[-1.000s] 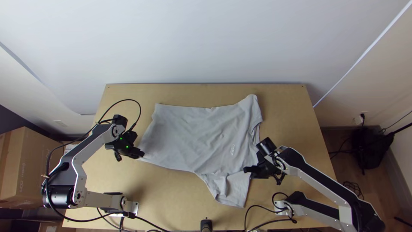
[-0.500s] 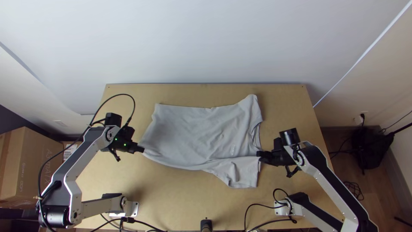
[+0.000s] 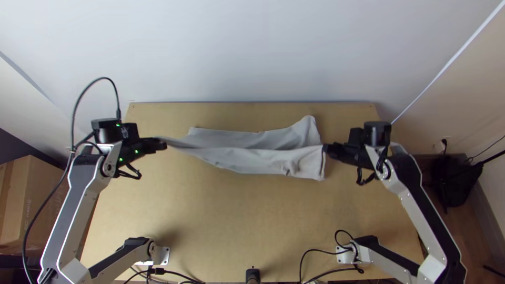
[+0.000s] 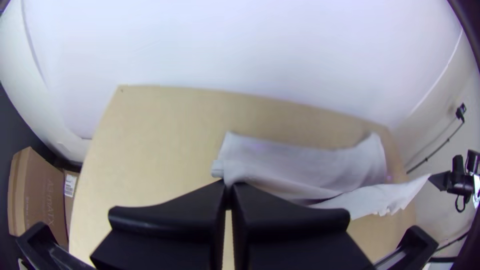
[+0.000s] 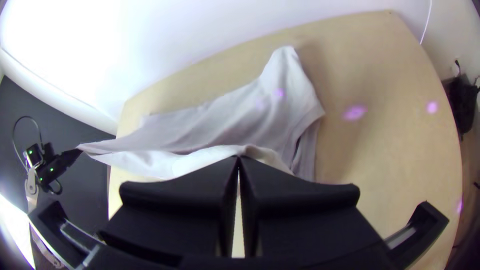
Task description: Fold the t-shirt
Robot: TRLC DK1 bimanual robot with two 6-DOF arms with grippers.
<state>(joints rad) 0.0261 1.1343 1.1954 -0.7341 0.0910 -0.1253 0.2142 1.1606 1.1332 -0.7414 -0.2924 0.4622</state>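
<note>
Light-grey cloth t-shirt (image 3: pixel 252 162) over wooden table (image 3: pixel 221 226), near side lifted — flat-fingered black L gripper (image 3: pixel 164 144) & black R gripper (image 3: pixel 326 149) each pinching it, prob. hem/sleeve; lower evenly, tension light, edges matched.

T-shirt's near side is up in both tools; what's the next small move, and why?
I'd probably ease both tools together toward the t-shirt's far edge before lowering. The left tool and right tool are shut on it, with cloth stretched between them, and its far part lies on the table, not yet covered.
</note>
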